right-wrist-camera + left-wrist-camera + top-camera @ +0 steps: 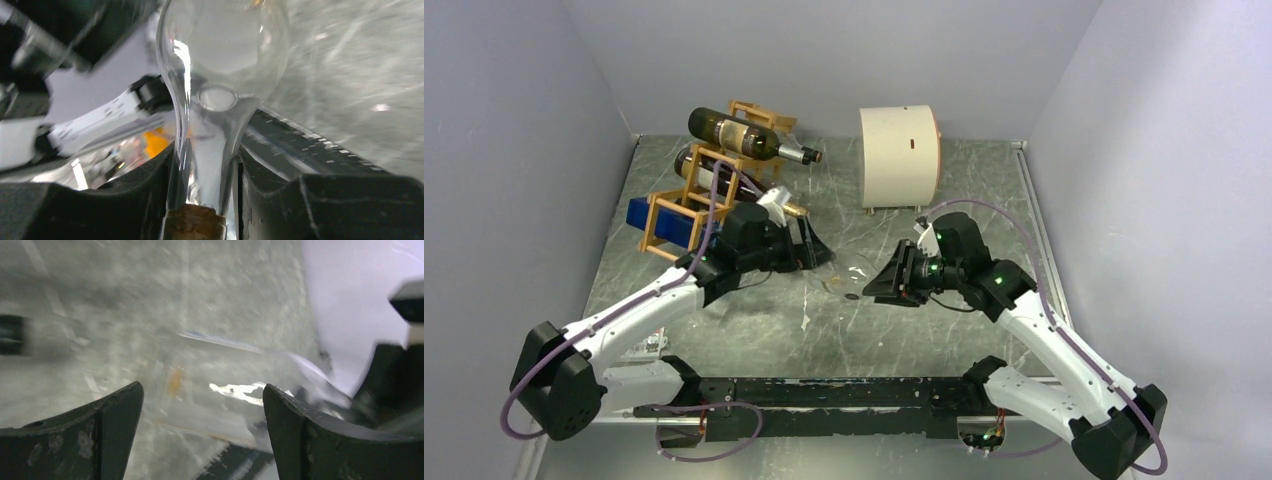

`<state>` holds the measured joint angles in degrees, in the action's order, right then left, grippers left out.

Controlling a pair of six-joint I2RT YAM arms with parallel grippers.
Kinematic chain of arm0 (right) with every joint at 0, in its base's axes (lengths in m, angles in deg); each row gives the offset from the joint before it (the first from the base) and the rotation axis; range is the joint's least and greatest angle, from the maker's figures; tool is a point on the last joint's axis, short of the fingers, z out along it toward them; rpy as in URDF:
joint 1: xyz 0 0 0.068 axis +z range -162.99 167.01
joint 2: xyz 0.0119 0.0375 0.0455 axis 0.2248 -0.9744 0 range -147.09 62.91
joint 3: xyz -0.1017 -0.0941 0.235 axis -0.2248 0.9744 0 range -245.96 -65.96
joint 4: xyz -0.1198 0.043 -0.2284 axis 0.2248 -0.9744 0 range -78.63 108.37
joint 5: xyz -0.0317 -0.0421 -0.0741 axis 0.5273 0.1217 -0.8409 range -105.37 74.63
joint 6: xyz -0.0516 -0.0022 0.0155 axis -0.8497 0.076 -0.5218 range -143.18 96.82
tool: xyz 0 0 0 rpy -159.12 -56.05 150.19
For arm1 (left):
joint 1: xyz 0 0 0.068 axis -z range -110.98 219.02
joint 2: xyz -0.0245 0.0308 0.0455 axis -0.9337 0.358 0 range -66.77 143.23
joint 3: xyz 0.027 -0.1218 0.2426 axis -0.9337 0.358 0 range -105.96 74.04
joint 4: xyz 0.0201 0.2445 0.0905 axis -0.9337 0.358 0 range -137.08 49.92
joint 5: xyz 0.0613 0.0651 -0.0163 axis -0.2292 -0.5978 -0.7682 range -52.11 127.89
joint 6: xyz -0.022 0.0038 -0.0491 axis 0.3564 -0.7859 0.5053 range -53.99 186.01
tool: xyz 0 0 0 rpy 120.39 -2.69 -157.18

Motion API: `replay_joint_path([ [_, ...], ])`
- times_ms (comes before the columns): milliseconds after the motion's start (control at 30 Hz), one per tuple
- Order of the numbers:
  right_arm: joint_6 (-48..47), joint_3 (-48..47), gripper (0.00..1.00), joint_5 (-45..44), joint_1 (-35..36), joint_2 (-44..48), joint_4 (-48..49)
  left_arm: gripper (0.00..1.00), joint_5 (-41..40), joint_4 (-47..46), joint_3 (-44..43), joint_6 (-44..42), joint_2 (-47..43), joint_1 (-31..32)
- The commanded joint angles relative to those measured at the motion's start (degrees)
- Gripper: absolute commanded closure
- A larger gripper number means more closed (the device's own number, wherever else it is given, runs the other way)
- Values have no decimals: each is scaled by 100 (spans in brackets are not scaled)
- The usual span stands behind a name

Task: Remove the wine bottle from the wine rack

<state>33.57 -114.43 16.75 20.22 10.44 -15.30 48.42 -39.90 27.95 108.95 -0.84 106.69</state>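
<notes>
Glass-clear and corked, the wine bottle [220, 60] is mid-table, off the far-left-corner wine rack [674, 204], its neck clamped in the right gripper [207, 165] for carrying; the left gripper [200, 387] gapes, probably unloaded.

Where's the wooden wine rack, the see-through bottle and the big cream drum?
wine rack [674, 203], top view, top bar of its front cell.
see-through bottle [220, 55], right wrist view, its round belly.
cream drum [894, 155], top view, its cream front face.

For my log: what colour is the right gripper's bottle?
The bottle is clear glass; best in right wrist view.
</notes>
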Motion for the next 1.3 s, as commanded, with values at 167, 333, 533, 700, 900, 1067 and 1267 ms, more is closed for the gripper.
replay_joint_path([
  [167, -1852, -1506, 100, -1791, 1, -652, -1315, 6, 526, 134, -352, -132, 51, 691],
  [333, -2439, -2061, 100, -2411, 16, -1069, -1995, 3, 13, 834, -734, -601, -202, 690],
  [533, -2855, -2152, 100, -2949, 157, -1225, -1773, 1, -334, 1323, -969, -876, -553, 690],
  [700, -2843, -2129, 100, -3440, 489, -1339, -1573, 0, -438, 1495, -1095, -1000, -654, 689],
  [900, -2770, -2215, 100, -4114, 852, -1644, -1869, 0, -501, 1505, -1083, -1016, -672, 691],
  [1067, -2730, -2312, 99, -4313, 1091, -1879, -2094, 0, -647, 1579, -1125, -1019, -824, 689],
  [1267, -2586, -2335, 88, -4539, 1435, -2034, -2231, 0, -929, 1859, -1252, -1064, -1092, 692],
])
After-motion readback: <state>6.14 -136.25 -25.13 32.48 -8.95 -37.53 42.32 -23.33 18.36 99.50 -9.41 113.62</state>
